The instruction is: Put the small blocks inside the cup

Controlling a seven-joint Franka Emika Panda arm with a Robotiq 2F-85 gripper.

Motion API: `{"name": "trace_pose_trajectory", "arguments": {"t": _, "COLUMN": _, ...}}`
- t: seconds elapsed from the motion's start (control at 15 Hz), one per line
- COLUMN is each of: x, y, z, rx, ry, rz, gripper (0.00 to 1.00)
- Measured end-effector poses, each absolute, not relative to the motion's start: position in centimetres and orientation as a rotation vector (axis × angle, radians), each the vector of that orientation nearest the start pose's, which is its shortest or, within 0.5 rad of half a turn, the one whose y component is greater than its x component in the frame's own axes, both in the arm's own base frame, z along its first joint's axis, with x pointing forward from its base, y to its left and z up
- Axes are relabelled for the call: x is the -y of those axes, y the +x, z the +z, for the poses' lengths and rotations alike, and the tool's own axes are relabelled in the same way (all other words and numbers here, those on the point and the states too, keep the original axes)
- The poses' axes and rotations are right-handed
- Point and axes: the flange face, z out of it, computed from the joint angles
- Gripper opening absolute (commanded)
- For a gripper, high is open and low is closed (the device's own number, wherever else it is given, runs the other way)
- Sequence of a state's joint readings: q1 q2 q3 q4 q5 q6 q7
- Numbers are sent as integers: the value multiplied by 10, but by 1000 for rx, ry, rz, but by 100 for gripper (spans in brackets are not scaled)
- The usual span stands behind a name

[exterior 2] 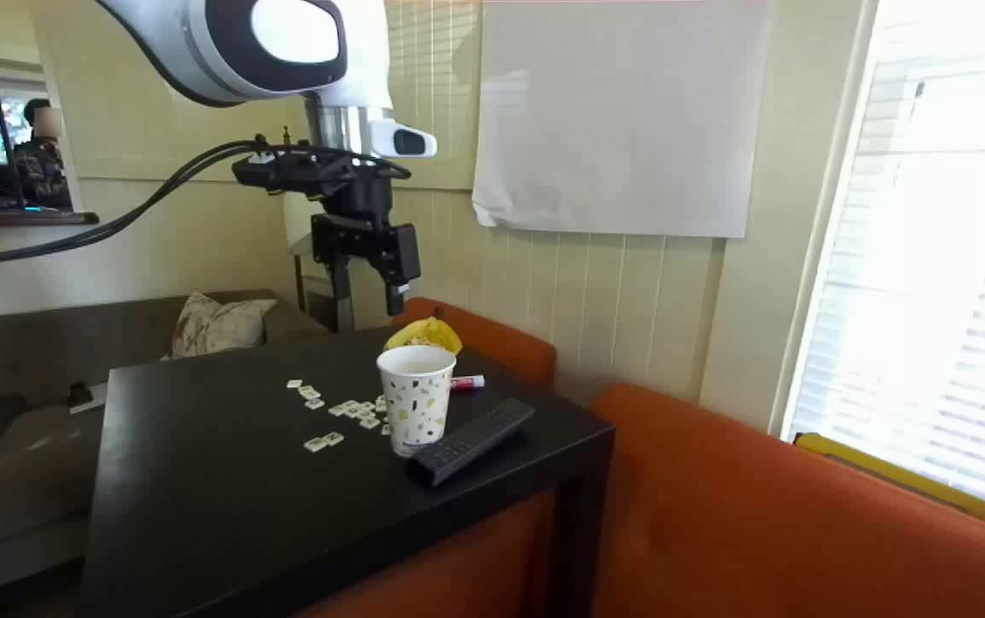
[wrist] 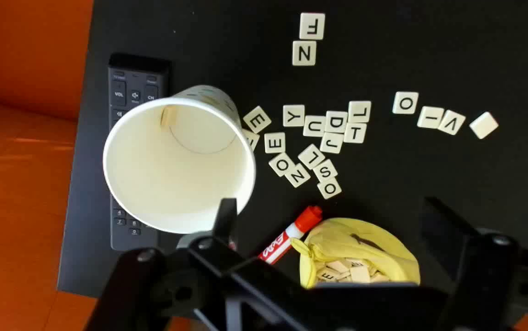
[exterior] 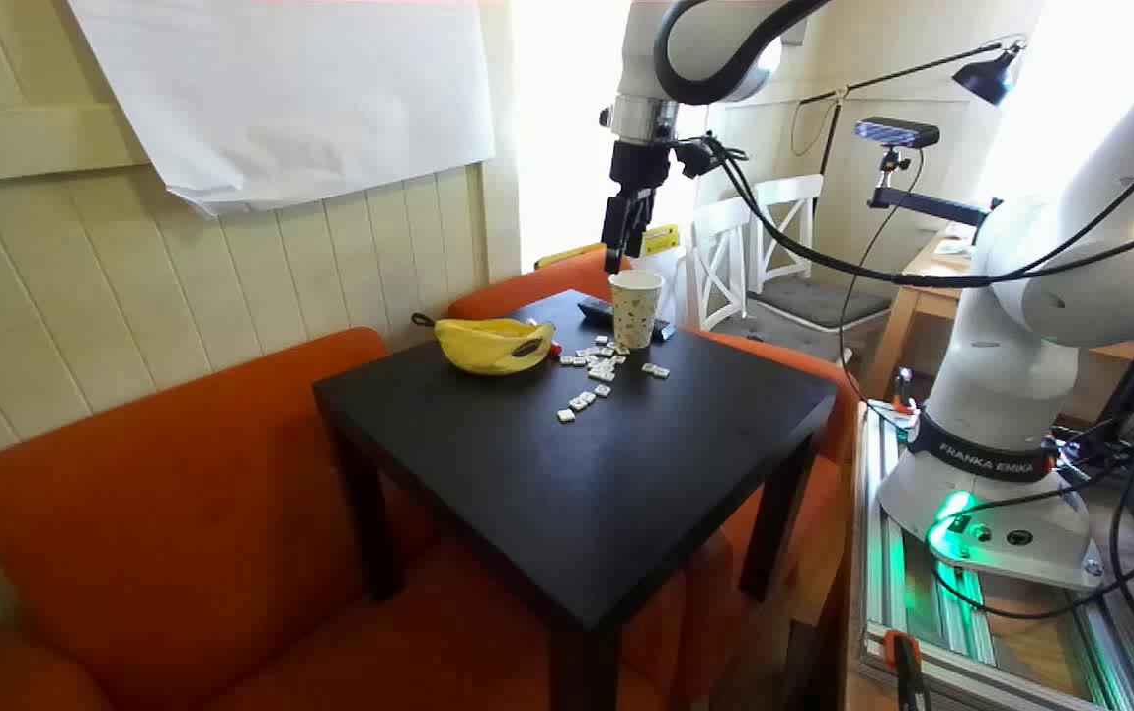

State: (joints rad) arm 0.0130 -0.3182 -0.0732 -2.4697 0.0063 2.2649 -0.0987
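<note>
Closest in the wrist view, my gripper (wrist: pixel 330 211) stands spread and holds nothing. Small blocks (wrist: pixel 331 143) lie beside the cup (wrist: pixel 172 170), one inside; reaching for the nearest ones, I could tip it over.

The cup (exterior 2: pixel 415 399) stands upright in both exterior views, white, speckled outside, its mouth gaping left of centre in the wrist view, and one tan block (wrist: pixel 169 116) inside! More small blocks (wrist: pixel 335 122), flat cream squares lettered in black, crowd mid-frame; a pair sits upper centre, four trail right, the last blank-faced.
</note>
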Motion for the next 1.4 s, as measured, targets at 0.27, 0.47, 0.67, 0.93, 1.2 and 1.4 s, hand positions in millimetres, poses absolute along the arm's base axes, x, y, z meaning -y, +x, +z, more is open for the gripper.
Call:
{"name": "trace_pose_trajectory", "arguments": {"t": 0.27, "x": 27, "y": 445, "z": 421, "rx": 58, "ry": -3117, "rz": -179, "gripper": 100}}
{"name": "trace_pose_trajectory", "arguments": {"t": 0.47, "x": 27, "y": 445, "z": 421, "rx": 58, "ry": -3117, "rz": -178, "gripper": 100}}
{"name": "trace_pose_trajectory", "arguments": {"t": 0.67, "x": 27, "y": 445, "z": 420, "rx": 56, "ry": -3118, "rz": -177, "gripper": 100}}
{"name": "trace_pose_trajectory", "arguments": {"t": 0.93, "x": 21, "y": 437, "z": 425, "rx": 52, "ry": -3156, "rz": -118, "gripper": 100}}
{"name": "trace_pose_trajectory", "arguments": {"t": 1.2, "x": 15, "y": 413, "z": 436, "rx": -2, "ry": -3224, "rz": 45, "gripper": 100}}
{"name": "trace_pose_trajectory", "arguments": {"t": 1.4, "x": 13, "y": 402, "z": 431, "rx": -9, "ry": -3216, "rz": 147, "gripper": 100}}
